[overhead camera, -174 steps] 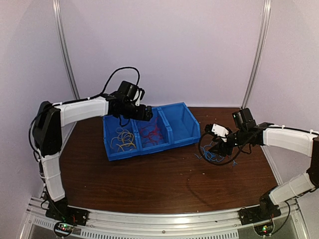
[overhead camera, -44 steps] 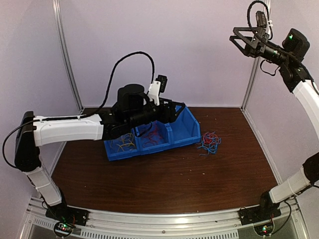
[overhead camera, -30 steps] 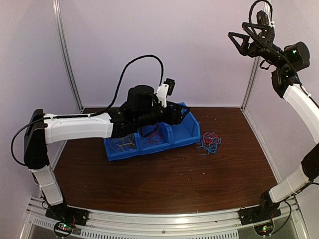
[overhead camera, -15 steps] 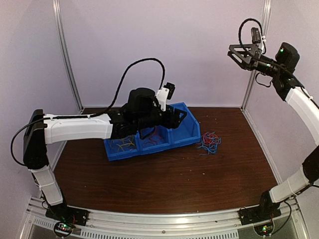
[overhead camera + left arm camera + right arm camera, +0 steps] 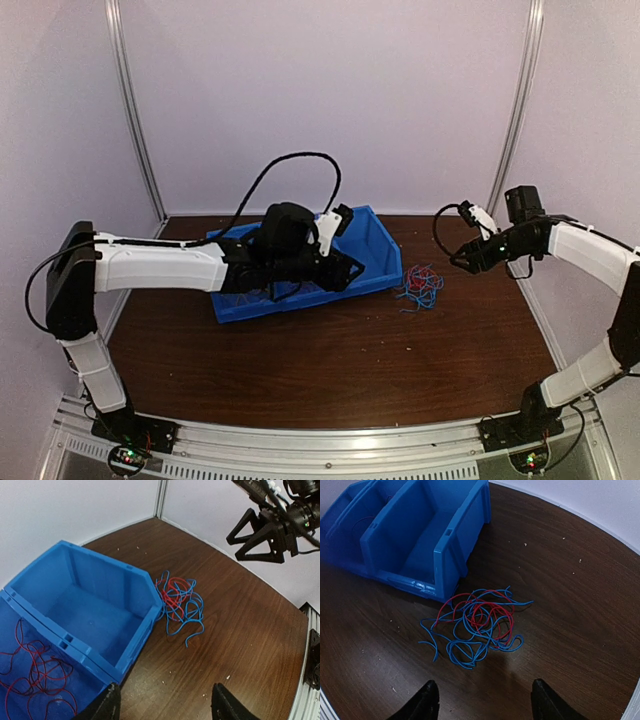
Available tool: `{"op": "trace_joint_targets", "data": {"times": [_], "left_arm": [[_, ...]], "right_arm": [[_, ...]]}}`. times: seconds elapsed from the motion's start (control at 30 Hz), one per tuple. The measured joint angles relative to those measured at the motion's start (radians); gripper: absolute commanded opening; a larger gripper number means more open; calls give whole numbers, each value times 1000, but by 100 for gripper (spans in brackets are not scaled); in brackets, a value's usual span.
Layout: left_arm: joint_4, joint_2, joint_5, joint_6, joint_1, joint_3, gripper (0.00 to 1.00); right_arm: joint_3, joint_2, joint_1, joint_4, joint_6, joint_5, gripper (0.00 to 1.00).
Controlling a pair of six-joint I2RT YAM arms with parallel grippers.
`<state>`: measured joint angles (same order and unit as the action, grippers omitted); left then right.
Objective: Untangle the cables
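Right wrist view: the loose tangle of thin red and blue wires (image 5: 475, 625) is being shown on the dark brown wooden surface (image 5: 580, 630), directly ahead of and below the right hand (image 5: 482, 705). This hand's 2 fingers are being held wide apart with nothing between them. The tangle is lying just beside the end wall of the blue plastic 3-compartment bin (image 5: 445, 545); whether wire and wall are touching cannot be told.

In the top external view the tangle (image 5: 421, 285) is being flanked by both arms. The right hand (image 5: 465, 257) is being held just to its right, raised off the surface (image 5: 330, 360), with bare wood between them. The left hand (image 5: 350, 270), also spread and empty, is being held over the bin (image 5: 385, 240), so the bin's end wall is being left between it and the wires.

No clear long axis is being presented: the bunch is roughly as wide as it is long, with loose blue ends trailing toward the near edge. The right hand is being judged the nearer and the less obstructed, so a short descent leftward is probably being called for.
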<state>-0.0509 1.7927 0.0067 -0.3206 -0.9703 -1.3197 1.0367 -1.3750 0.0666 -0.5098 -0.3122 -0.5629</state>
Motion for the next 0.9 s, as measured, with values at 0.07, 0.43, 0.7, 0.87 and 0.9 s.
{"op": "trace_joint_targets", "data": {"times": [0.07, 0.43, 0.7, 0.87, 0.9], "left_arm": [[-8, 0, 17, -13, 0, 40, 63], [-89, 35, 126, -136, 0, 25, 58], [-72, 73, 113, -146, 0, 6, 58], [-82, 0, 81, -135, 0, 102, 59], [-82, -19, 76, -134, 0, 126, 59]], "right_arm": [[1, -2, 0, -19, -46, 3, 59], [18, -140, 0, -26, -137, -35, 50], [62, -147, 2, -43, -157, -50, 49], [64, -142, 23, -48, -181, -50, 48], [64, -143, 32, -48, -185, -49, 48]]}}
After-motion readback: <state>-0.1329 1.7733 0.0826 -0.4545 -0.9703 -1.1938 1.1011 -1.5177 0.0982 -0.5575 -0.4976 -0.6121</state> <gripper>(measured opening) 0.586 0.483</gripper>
